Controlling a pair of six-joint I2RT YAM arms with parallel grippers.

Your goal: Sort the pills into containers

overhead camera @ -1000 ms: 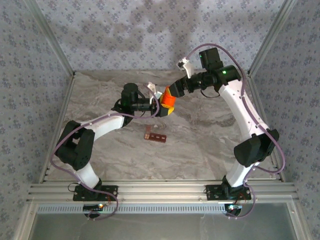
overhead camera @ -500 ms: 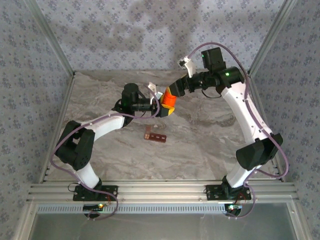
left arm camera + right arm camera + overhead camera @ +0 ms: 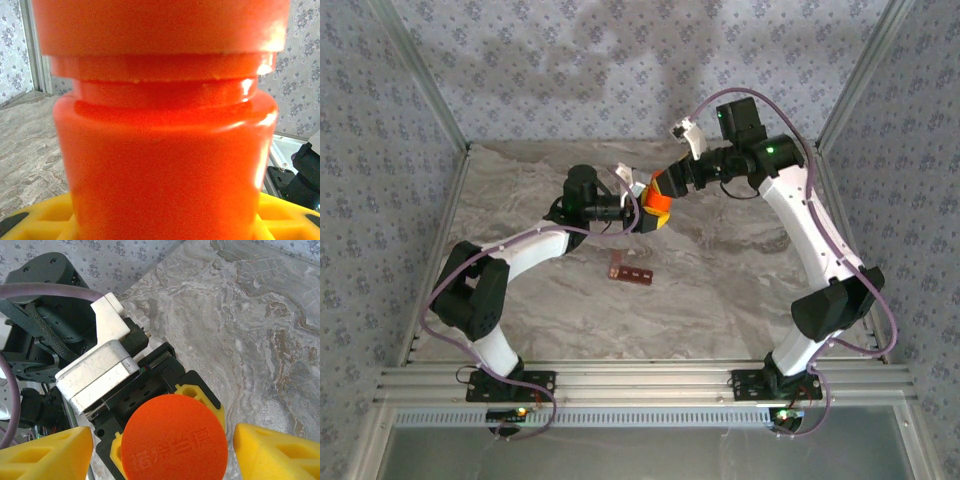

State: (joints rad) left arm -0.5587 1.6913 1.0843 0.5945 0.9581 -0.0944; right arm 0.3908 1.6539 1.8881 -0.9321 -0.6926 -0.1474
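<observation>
While left end effector (image 3: 651, 218) clamps orange bottle (image 3: 160, 140) | right end effector (image 3: 162, 454) apart around cap (image 3: 172, 432)

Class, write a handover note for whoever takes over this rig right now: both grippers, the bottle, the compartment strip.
Left gripper: shut on the orange bottle, held upright.
Right gripper: open, fingers either side of the cap, not gripping.
Containers: on the table, nearer the bases than the bottle.
Done: bottle gripped, cap still on.
Left: take the cap off, sort pills into compartments.
</observation>
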